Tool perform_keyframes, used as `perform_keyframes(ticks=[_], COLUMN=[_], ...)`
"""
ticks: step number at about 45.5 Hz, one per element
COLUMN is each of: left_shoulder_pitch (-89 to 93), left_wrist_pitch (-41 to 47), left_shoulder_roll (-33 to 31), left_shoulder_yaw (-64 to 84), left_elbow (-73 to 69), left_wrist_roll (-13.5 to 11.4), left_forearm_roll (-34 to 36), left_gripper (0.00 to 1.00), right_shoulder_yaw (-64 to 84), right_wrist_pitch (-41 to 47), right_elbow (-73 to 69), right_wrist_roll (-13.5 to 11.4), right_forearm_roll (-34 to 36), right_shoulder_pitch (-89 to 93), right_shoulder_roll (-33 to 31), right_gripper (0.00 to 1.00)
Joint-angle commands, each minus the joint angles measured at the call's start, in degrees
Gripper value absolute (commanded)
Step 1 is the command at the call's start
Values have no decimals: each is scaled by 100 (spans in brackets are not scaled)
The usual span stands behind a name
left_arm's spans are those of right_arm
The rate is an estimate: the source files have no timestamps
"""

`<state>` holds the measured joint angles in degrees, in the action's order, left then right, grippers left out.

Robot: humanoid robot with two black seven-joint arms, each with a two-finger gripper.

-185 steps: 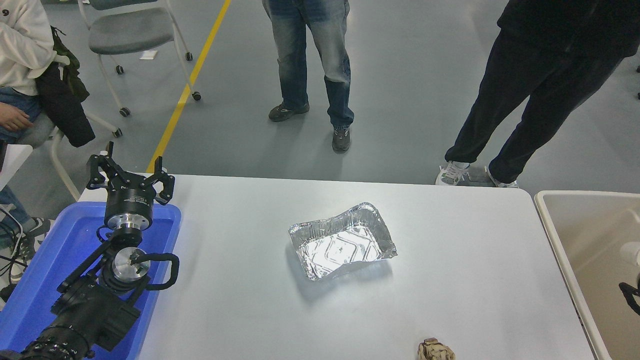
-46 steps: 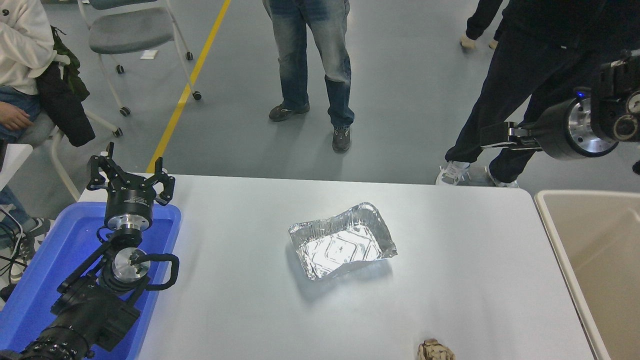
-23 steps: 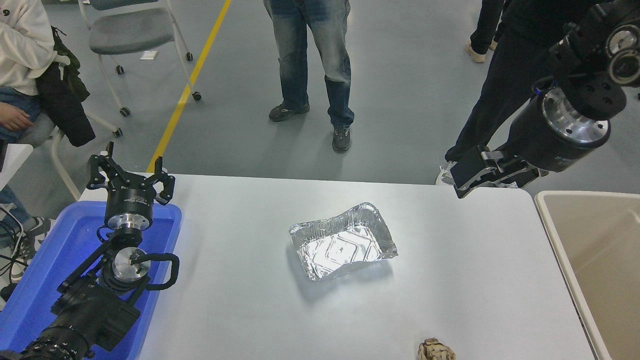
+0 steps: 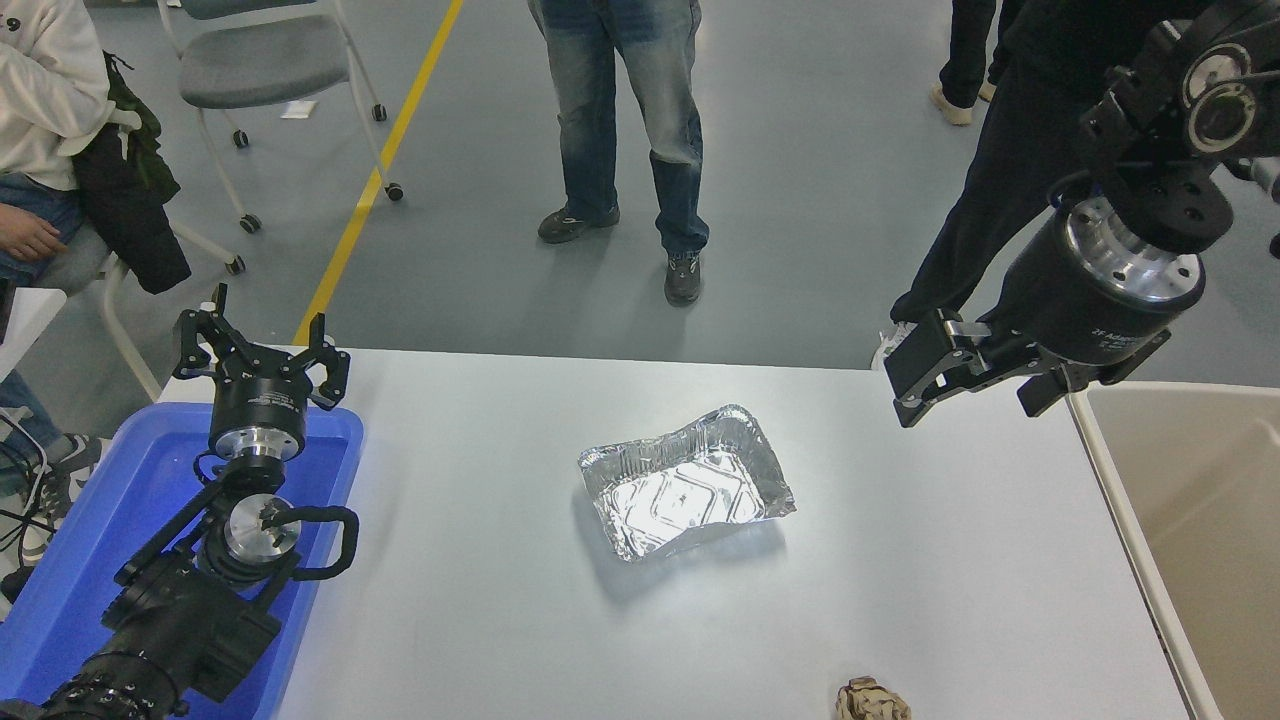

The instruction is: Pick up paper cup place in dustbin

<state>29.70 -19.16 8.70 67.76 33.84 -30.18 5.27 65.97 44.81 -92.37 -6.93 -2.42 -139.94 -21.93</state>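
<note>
Seen from above and behind the robot. Far left of the crumpled silver foil tray (image 4: 686, 481): a shallow bright blue plastic tub (image 4: 60, 590) at the white table's (image 4: 480, 620) left edge, the parked black left gripper (image 4: 262, 343) above the tub's far end, fingers spread wide, nothing between them. Foil tray at the table's middle, empty. Nearer than the tray and to its right, at the table's near edge: a small brown wrinkly lump (image 4: 872, 701). Right of the tray and farther back: the black right gripper (image 4: 903, 378) over the table's far right corner, pointing down; fingers seemingly close together, nothing visibly held. Rightmost: the large cream-beige plastic dustbin (image 4: 1140, 560) beside the table's right edge. Paper cup nowhere visible.
</note>
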Motion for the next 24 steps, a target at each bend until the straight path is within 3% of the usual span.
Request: perform_keyframes(ticks=[1,9,24], left_shoulder_pitch=[1,1,1], left_wrist_pitch=[0,0,0], left_shoulder_roll=[0,0,0], left_shoulder_yaw=[0,0,0], left_elbow=[0,0,0], left_wrist_roll=[3,3,-5], left_forearm_roll=[0,0,0], left_gripper=[99,99,99], right_shoulder_yaw=[443,399,381], right_wrist_pitch=[19,19,19], right_elbow=[0,-9,0], right_wrist_roll=[-168,-150,-115], right_forearm_roll=[506,154,127], right_shoulder_pitch=[2,-16,-16], right_shoulder_roll=[5,-4,14], right_gripper=[100,100,100])
